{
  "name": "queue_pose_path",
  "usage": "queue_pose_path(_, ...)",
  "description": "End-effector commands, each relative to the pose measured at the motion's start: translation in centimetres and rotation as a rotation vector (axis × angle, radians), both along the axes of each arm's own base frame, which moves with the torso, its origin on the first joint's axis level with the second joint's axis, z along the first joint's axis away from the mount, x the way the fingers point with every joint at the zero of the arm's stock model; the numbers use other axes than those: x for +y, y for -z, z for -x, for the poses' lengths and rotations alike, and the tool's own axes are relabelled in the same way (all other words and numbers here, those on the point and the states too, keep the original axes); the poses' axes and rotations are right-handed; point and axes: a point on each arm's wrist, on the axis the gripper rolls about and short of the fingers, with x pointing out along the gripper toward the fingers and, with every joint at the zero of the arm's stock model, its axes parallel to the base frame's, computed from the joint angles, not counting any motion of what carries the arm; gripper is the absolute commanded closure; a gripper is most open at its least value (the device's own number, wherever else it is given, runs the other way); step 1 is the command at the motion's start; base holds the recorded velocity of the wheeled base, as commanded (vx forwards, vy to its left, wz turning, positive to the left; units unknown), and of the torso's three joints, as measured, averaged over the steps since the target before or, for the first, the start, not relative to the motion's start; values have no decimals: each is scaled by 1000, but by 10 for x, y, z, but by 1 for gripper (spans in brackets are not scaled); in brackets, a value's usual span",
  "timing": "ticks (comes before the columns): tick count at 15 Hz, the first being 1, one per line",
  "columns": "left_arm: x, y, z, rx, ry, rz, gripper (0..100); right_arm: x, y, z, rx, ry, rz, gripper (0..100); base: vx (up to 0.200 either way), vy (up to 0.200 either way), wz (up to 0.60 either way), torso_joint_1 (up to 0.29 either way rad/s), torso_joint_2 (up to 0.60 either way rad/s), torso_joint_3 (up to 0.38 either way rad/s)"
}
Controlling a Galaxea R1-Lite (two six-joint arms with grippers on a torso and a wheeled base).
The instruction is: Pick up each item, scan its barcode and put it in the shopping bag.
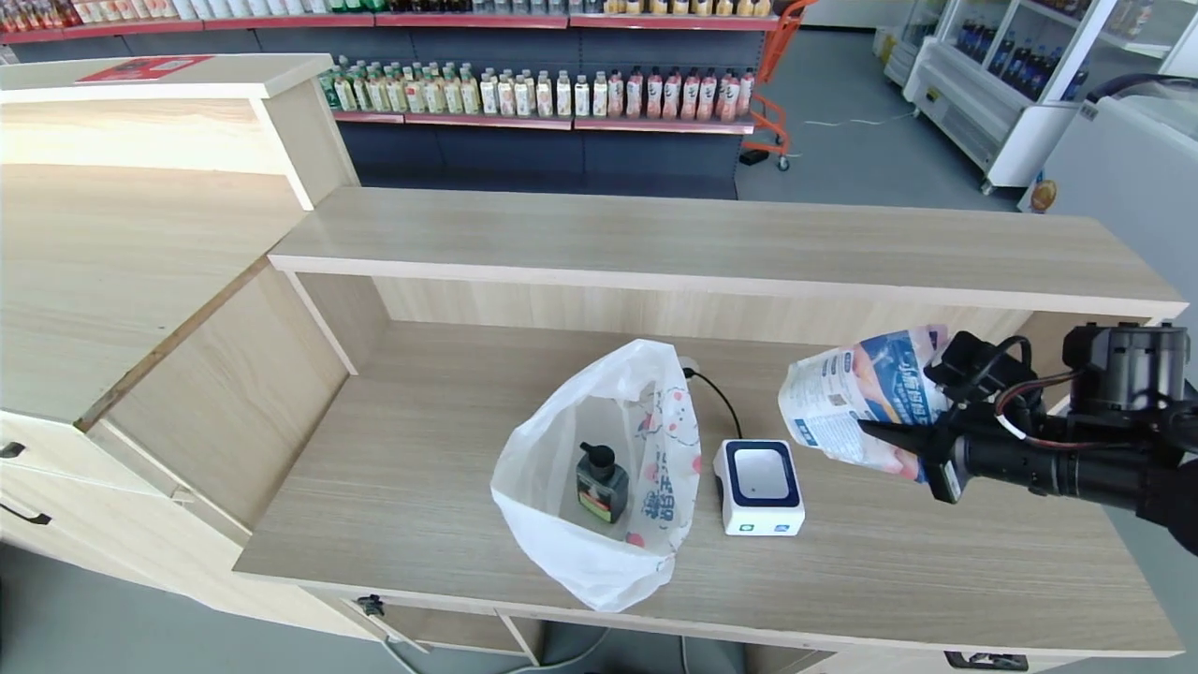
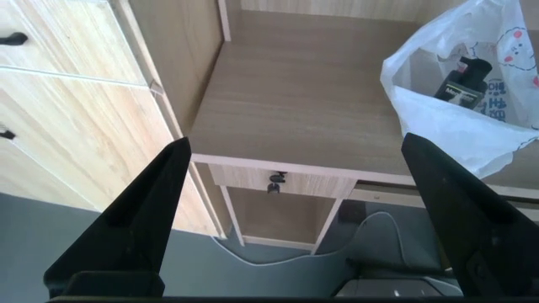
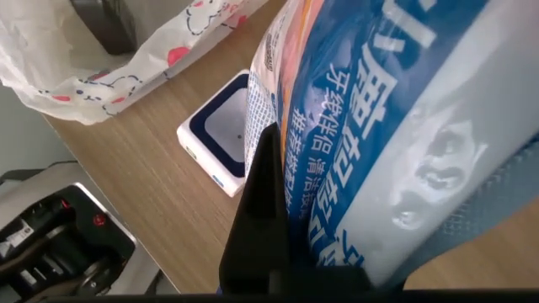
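A blue-and-white pouch (image 1: 856, 398) is hanging tilted at the right of the frame, pinched in the right gripper (image 1: 897, 417), up and to the right of the scanner. The scanner (image 1: 758, 487), a small white box whose dark-blue-framed window is facing up, is sitting at centre frame. Just left of it, a white bag (image 1: 562, 548) with pink prints is lying open, and a dark pump bottle (image 1: 601, 485) is standing inside.

Head camera overlooks the counter (image 1: 421, 487); wrist cameras sit lower and closer, sharing the shopping bag (image 1: 566, 562).
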Motion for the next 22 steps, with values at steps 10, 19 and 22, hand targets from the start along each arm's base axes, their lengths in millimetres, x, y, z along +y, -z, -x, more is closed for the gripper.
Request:
queue_pose_path(10,0,0,0,0,0,0,0,13,51,-48,-57,-293,173,100,0,0,0,0,0,0)
queue_pose_path(19,0,0,0,0,0,0,0,19,70,-88,-152,-395,224,100,0,0,0,0,0,0)
queue_pose_path(22,0,0,0,0,0,0,0,18,78,-91,-186,-445,261,100,0,0,0,0,0,0)
